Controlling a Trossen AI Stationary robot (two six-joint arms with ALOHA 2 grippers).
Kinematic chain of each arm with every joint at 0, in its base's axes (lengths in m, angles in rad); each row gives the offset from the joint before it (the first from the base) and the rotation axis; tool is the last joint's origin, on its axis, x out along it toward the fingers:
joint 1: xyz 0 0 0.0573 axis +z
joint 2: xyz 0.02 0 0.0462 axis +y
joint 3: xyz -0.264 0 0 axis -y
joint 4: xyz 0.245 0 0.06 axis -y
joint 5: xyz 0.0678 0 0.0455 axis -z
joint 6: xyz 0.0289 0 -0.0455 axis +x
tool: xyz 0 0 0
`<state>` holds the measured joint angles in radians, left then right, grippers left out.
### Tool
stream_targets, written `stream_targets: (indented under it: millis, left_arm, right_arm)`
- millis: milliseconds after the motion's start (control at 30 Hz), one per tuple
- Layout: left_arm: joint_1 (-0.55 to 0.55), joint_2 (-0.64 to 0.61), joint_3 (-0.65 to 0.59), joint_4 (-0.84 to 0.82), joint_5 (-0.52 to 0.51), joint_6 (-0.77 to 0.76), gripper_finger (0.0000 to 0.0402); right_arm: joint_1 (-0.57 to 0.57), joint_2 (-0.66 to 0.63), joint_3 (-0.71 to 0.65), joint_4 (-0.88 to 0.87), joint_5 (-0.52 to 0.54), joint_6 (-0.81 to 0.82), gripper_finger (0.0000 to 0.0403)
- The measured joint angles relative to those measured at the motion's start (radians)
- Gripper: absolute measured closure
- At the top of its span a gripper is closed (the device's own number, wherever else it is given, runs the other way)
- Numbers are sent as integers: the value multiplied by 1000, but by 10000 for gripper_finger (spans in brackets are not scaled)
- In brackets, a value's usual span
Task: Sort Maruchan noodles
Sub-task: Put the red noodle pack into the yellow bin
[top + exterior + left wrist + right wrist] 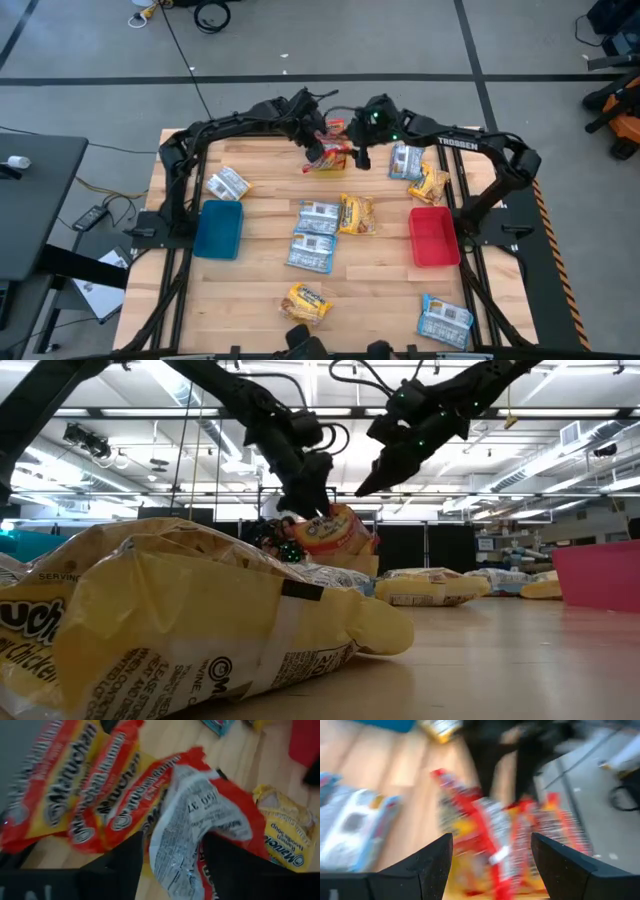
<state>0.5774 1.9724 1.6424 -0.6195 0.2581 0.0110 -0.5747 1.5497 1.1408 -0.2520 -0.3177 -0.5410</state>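
Note:
Several red-and-white Maruchan noodle packets (85,795) lie heaped at the table's far middle (335,128), on what looks like a yellow bin (365,566). My left gripper (318,152) hangs just above the heap, fingers apart. One red packet (195,810) stands crumpled between them, its white printed back toward the wrist camera. In the low view that packet (335,532) sits tilted right below the gripper (318,505). My right gripper (362,155) hovers open beside it, above the heap (490,845), with nothing between its fingers. My left gripper has the red packet's crumpled white-backed end (175,845) in the gap between its two spread fingers, coming at it slanting down from above. Whether the fingers touch the packet, I cannot tell. The packet is tilted, its lower part (235,835) toward the heap.
A blue bin (219,228) stands at the left and a red bin (433,236) at the right. Blue-and-white packets (318,218) and yellow ones (356,214) lie scattered over the table's middle, right and near side. One yellow packet (180,620) lies close before the low camera.

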Motion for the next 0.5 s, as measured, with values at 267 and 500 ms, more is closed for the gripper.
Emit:
stream_targets:
  millis: [267,500]
  left_arm:
    - [-10,-86,0,-46,-88,-77,192]
    - [-16,-145,10,-43,-135,-82,193]
  right_arm:
    - [110,0,0,-86,-14,-83,128]
    - [148,1,-46,23,165,-214,128]
